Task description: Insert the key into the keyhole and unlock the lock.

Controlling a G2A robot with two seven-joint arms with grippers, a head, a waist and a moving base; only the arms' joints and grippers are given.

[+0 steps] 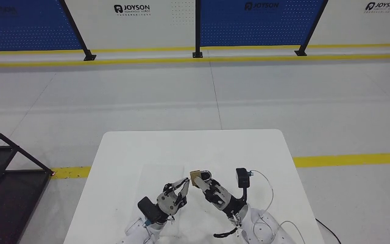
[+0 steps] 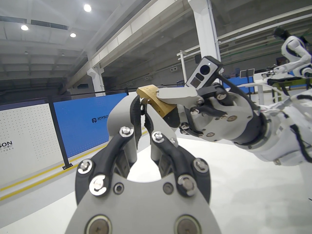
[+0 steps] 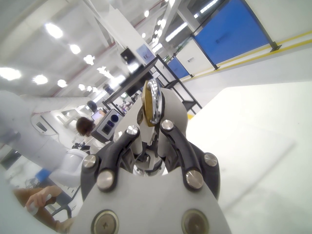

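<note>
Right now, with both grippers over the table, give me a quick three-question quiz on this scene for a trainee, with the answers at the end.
1. True or false: the padlock lies flat on the table.
2. Pick one. The right gripper is: A, open; B, shut on the padlock; C, shut on nothing.
3. Fill in: the left gripper sits close beside the padlock's ___-coloured body.

Key
1. False: it is held up above the table.
2. B.
3. Brass (gold is fine).
</note>
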